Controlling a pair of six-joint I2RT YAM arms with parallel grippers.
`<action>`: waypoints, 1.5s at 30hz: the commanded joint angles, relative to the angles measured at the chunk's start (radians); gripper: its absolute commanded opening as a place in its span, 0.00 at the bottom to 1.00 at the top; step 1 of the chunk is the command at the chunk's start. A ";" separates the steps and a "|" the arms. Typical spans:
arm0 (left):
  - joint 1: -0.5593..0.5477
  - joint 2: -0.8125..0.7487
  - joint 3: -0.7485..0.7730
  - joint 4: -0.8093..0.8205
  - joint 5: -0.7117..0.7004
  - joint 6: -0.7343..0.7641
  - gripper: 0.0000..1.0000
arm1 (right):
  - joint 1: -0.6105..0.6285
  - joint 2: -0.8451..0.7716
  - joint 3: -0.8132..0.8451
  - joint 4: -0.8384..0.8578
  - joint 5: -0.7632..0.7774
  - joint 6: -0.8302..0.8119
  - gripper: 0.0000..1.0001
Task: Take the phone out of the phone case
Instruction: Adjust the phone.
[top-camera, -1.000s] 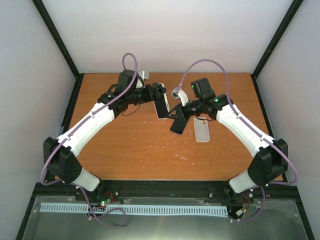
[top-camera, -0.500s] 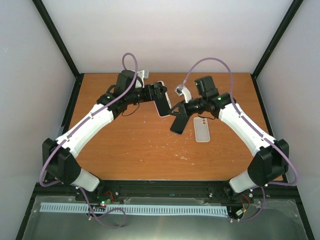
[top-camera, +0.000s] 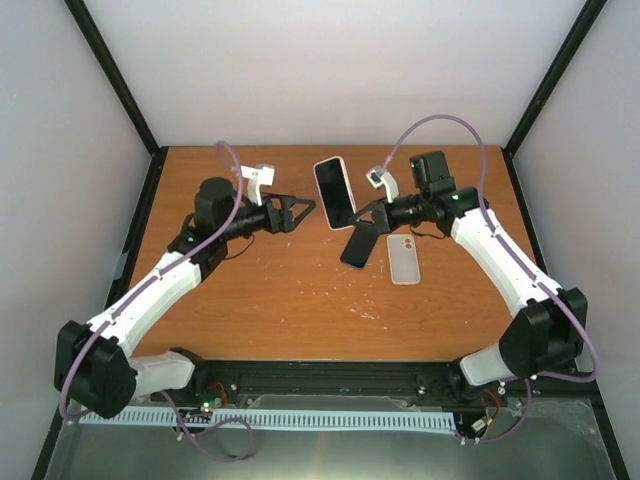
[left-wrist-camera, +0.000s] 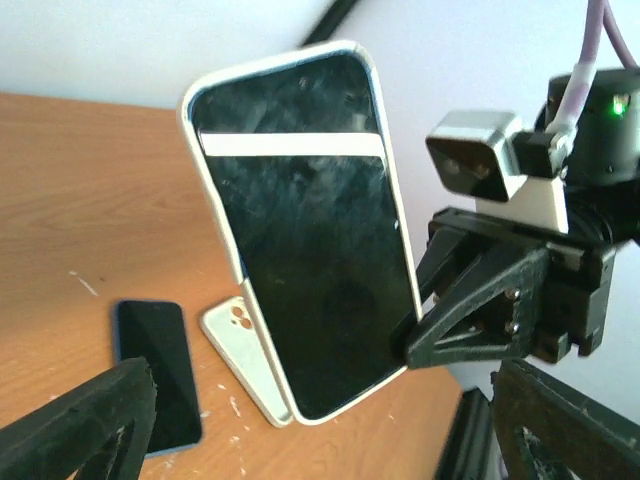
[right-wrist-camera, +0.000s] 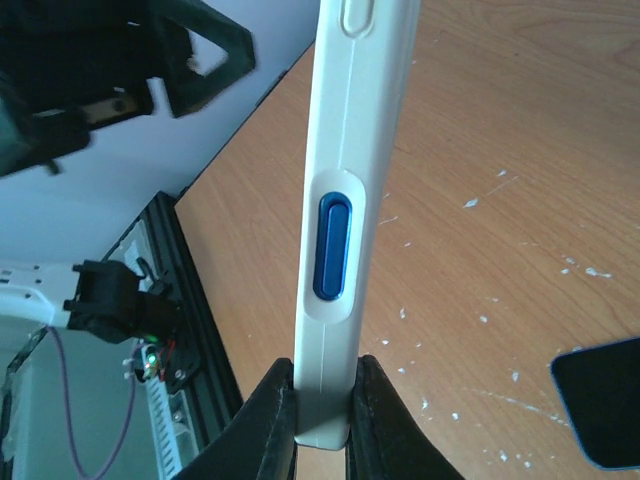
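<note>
Tabletop (top-camera: 270, 290) of orange-brown wood, closed in by pale walls on the far, left and right sides, with its widest open stretch toward my bases. My left gripper (top-camera: 303, 213) hangs over the left middle of the wood, its two fingers spread wide with nothing between them, and there is a clear gap from it to the phone (top-camera: 335, 192). My right gripper (right-wrist-camera: 322, 400) is clamped on the lower end of the white phone case (right-wrist-camera: 345, 130), one finger on each face, holding it raised over the far middle of the table. The phone sits inside the case, its dark screen turned to my left wrist camera. Its long axis rises steeply from my grip to the free top end, tilted rather than plumb. A blue side button (right-wrist-camera: 333, 245) faces my right wrist camera. On the wood below lie a second dark phone (top-camera: 358, 245) and, near it on the right, an empty white case (top-camera: 404, 258).
</note>
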 joint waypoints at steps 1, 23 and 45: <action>0.017 -0.001 -0.121 0.329 0.281 0.012 0.88 | 0.000 -0.085 -0.015 -0.013 -0.109 -0.073 0.03; 0.020 0.188 -0.113 0.761 0.660 -0.126 0.52 | 0.004 -0.136 -0.045 -0.273 -0.343 -0.345 0.03; 0.021 0.344 -0.111 1.243 0.774 -0.529 0.39 | 0.004 -0.140 -0.054 -0.249 -0.338 -0.323 0.03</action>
